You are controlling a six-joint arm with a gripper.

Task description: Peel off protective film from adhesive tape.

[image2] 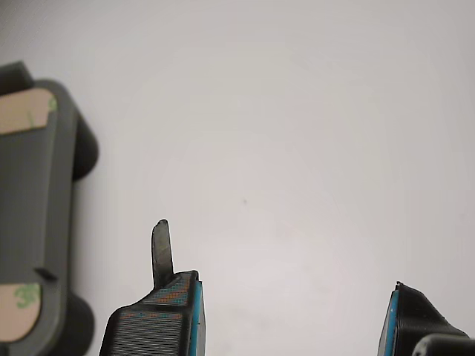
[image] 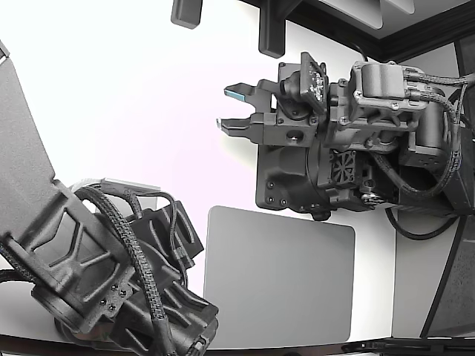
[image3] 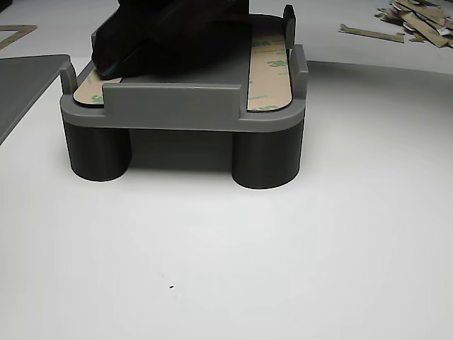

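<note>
The claw point(image2: 293, 315) hangs released over bare white surface point(image2: 297, 148), its two blue-padded fingers point(image2: 194, 315) well apart with nothing between them. A thin dark blade point(image2: 161, 252) stands up from one fingertip. In the exterior view the same claw point(image: 231, 109) points toward that view's left, fingers spread, mounted on a black arm point(image: 356, 141) near the view's right. A second black arm point(image: 96, 259) fills the lower left of the exterior view, and a grey mat point(image: 278, 278) lies flat on the surface point(image: 133, 89) between the two.

The task's thing, a grey fixture point(image3: 184, 106) on round legs, sits on the surface point(image3: 226, 269) in the other view. It carries two tan film-covered tape strips: one strip point(image3: 270, 67) lies fully in sight along the fixture's right side in that view, the other strip point(image3: 90, 88) shows only at its near end, under a dark arm part point(image3: 170, 35) that rests over the fixture. In the wrist view the fixture point(image2: 37, 215) lies at the frame's edge, apart from the claw, with tan film point(image2: 22, 111) showing at both ends. Peeled film scraps point(image3: 414, 18) lie scattered on the surface at the far right of the other view.
</note>
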